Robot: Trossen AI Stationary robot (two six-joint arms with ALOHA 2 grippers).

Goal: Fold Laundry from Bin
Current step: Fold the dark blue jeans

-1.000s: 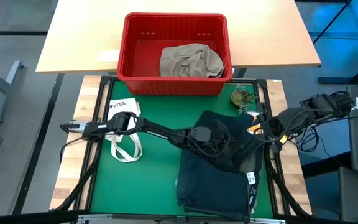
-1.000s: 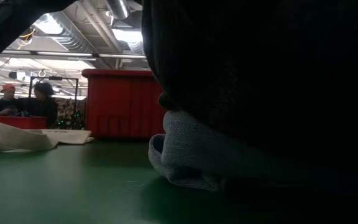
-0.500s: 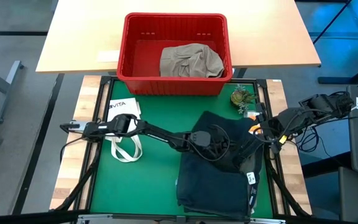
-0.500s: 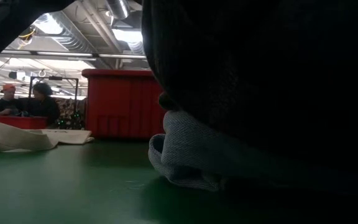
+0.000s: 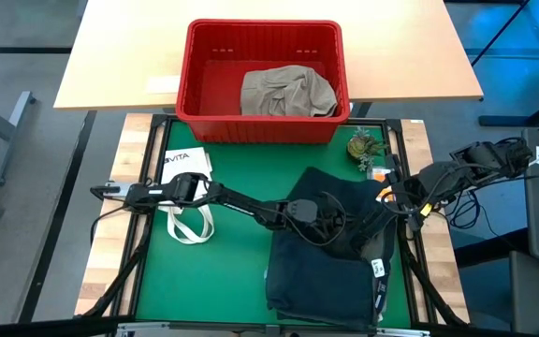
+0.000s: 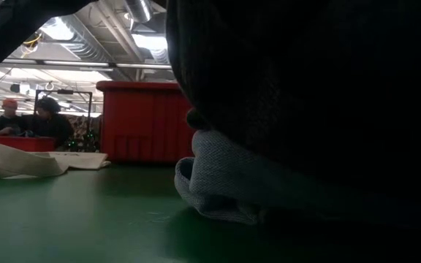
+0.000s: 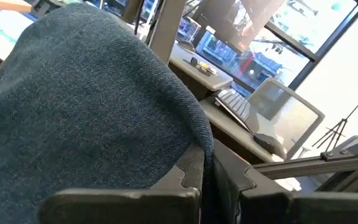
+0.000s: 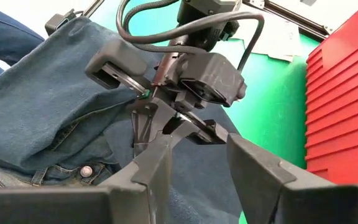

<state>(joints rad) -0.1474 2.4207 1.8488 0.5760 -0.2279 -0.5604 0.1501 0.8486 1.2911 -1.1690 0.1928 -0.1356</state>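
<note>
Dark denim jeans [image 5: 330,248] lie part-folded on green mat [image 5: 218,253], near side right of centre; khaki garment [image 5: 286,92] waits in red bin [image 5: 262,42] beyond mat; left gripper [image 5: 324,217] over jeans, fingers clenched on denim fold; right gripper [image 5: 382,198] just beside at right edge, fingers [image 8: 157,163] parted, holding nothing; denim likely heavy, limp, thick at seams, not slippery; best taken at waistband or hem edge.
</note>
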